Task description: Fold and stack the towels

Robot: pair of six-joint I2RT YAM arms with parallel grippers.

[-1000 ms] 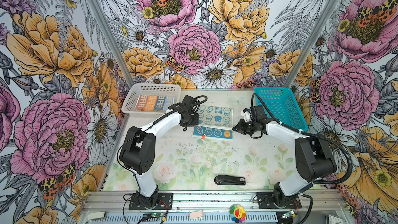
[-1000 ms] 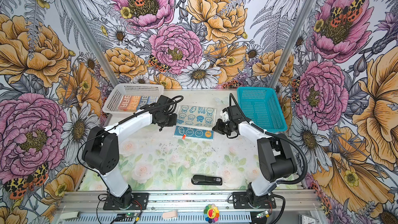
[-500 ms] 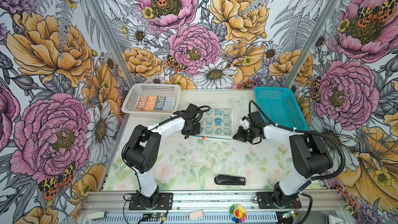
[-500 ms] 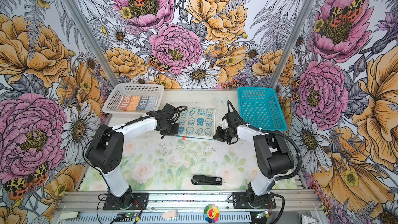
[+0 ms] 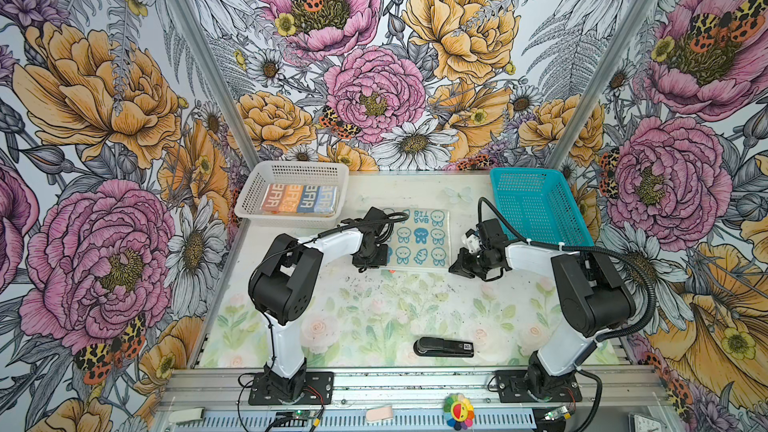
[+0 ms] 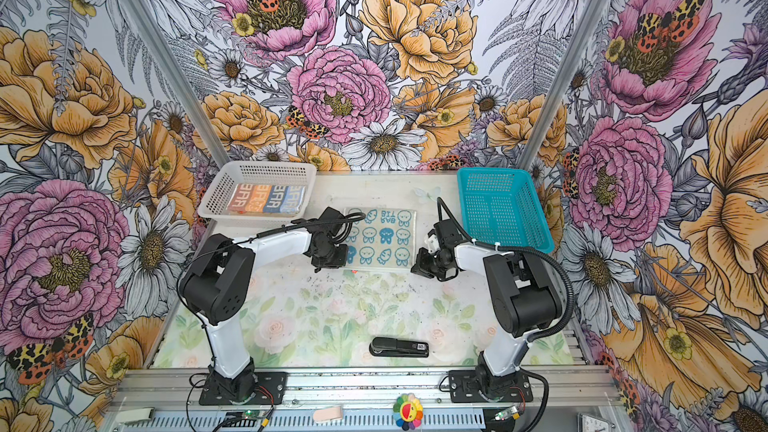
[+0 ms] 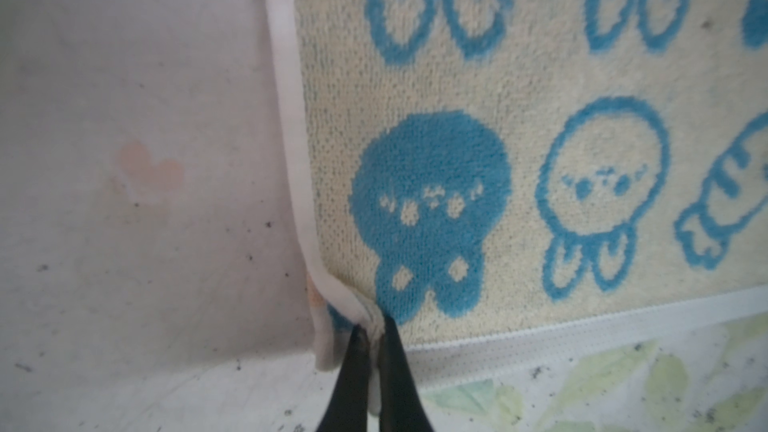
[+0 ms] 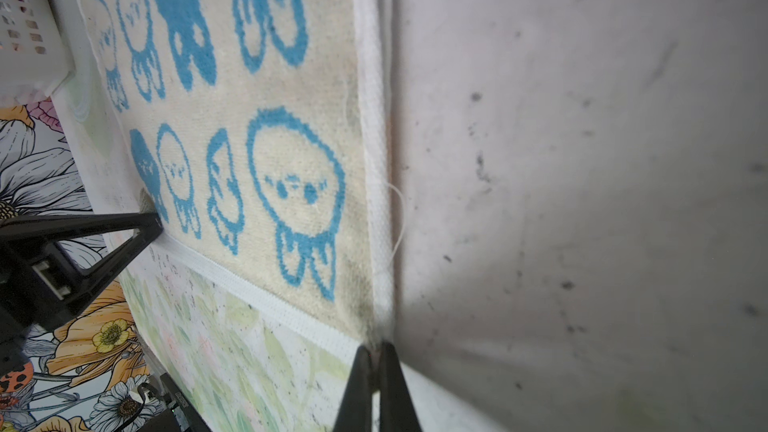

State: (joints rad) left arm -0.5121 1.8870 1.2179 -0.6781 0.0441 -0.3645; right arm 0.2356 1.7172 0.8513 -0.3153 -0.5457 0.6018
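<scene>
A cream towel (image 5: 419,238) (image 6: 382,238) printed with blue bunnies lies spread flat at the back middle of the table in both top views. My left gripper (image 5: 384,265) (image 6: 347,264) (image 7: 374,326) is shut on its near left corner, and the white hem bunches between the fingers. At the near right corner, my right gripper (image 5: 452,270) (image 6: 414,268) (image 8: 376,347) is shut on the hem. The right wrist view also shows the left gripper's fingers (image 8: 153,222) at the other corner. A folded striped towel (image 5: 299,199) (image 6: 266,198) lies in the white basket (image 5: 257,201) (image 6: 216,201).
A teal basket (image 5: 540,209) (image 6: 503,209) stands at the back right, just behind the right arm. A black stapler (image 5: 444,347) (image 6: 399,347) lies near the table's front edge. A small orange tag (image 5: 390,271) shows at the towel's near edge.
Both grippers have come down and toward the front with the towel's near edge. The teal underside strip seen a second ago is gone, and the towel now lies spread flat.
</scene>
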